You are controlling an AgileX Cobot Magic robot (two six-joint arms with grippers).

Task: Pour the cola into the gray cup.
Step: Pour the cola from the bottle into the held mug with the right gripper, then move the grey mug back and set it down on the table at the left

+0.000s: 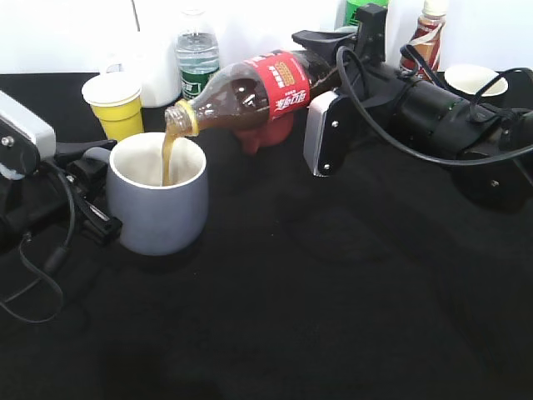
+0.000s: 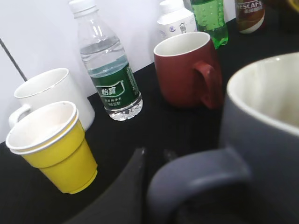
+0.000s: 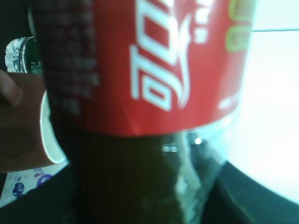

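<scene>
The cola (image 1: pixel 258 87), a clear bottle with a red label, is tilted mouth-down to the left. A brown stream falls from its mouth into the gray cup (image 1: pixel 158 208). My right gripper (image 1: pixel 325 62) is shut on the bottle's lower end. In the right wrist view the bottle (image 3: pixel 154 93) fills the frame and hides the jaws. The gray cup is held upright above the black table. My left gripper (image 1: pixel 93 179) is shut on its handle. In the left wrist view the handle (image 2: pixel 196 177) sits between the fingers (image 2: pixel 154 156).
Behind the cup stand a yellow paper cup (image 1: pixel 117 104), a water bottle (image 1: pixel 197 58), a white mug (image 2: pixel 51 93) and a red mug (image 2: pixel 189 70). A green bottle (image 2: pixel 210 21), a Nescafe bottle (image 1: pixel 426 37) and a white paper cup (image 1: pixel 475 82) stand at the back right.
</scene>
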